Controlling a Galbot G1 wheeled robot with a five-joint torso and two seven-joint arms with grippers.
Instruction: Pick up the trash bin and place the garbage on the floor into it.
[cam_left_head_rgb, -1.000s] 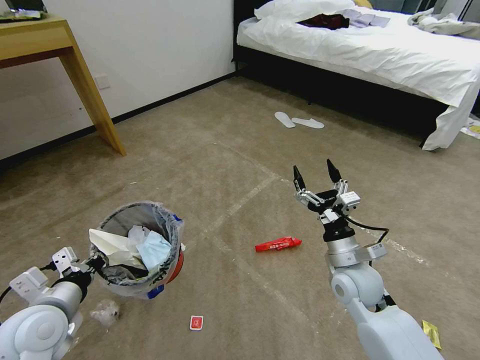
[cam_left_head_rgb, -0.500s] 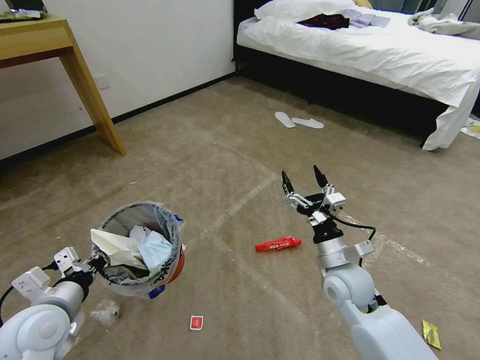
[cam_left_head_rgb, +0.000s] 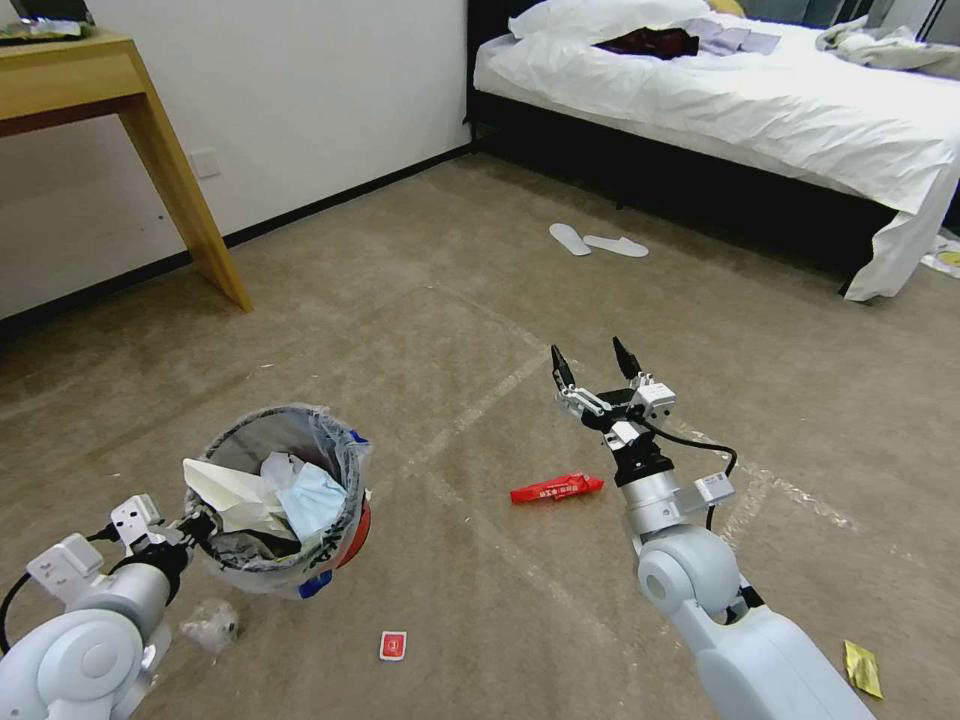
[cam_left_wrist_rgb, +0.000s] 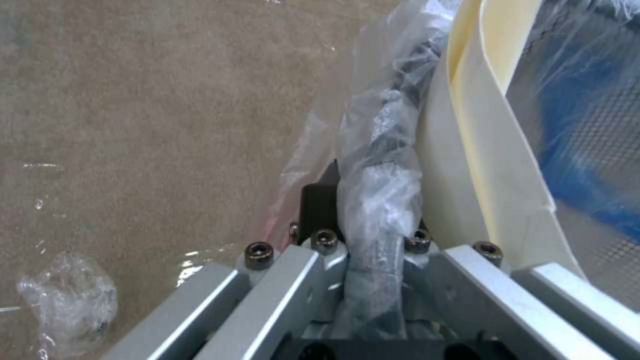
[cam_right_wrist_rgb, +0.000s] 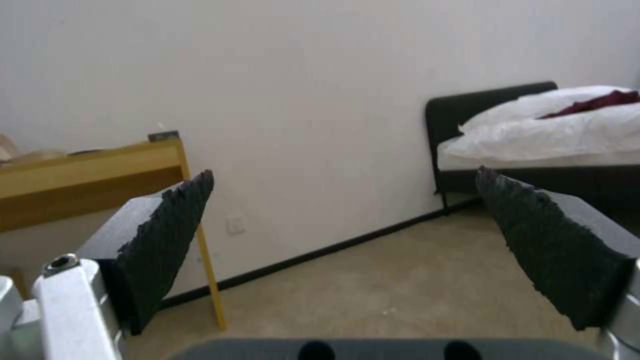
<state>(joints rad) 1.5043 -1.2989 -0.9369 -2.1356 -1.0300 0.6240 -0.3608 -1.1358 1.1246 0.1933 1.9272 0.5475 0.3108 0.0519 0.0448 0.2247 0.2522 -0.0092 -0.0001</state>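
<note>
The right gripper (cam_left_head_rgb: 592, 367) has drifted left and lower in the frame, fingers spread, nearing the red wrapper (cam_left_head_rgb: 556, 488) at centre; the left gripper (cam_left_head_rgb: 190, 527), lower left, clamps the bin (cam_left_head_rgb: 280, 500) rim, keeping it ready for litter

Bin (cam_left_head_rgb: 285, 500): at 8 o'clock, held off the floor (cam_left_head_rgb: 420, 330), papers and mask inside.
Wrapper (cam_left_head_rgb: 556, 488): floor centre, right of bin.
Right gripper (cam_left_head_rgb: 596, 366): above, just behind wrapper.
Card (cam_left_head_rgb: 393, 645): at 6 o'clock.
Bed (cam_left_head_rgb: 760, 100): at 1 o'clock.
Slippers (cam_left_head_rgb: 597, 241): before bed.
</note>
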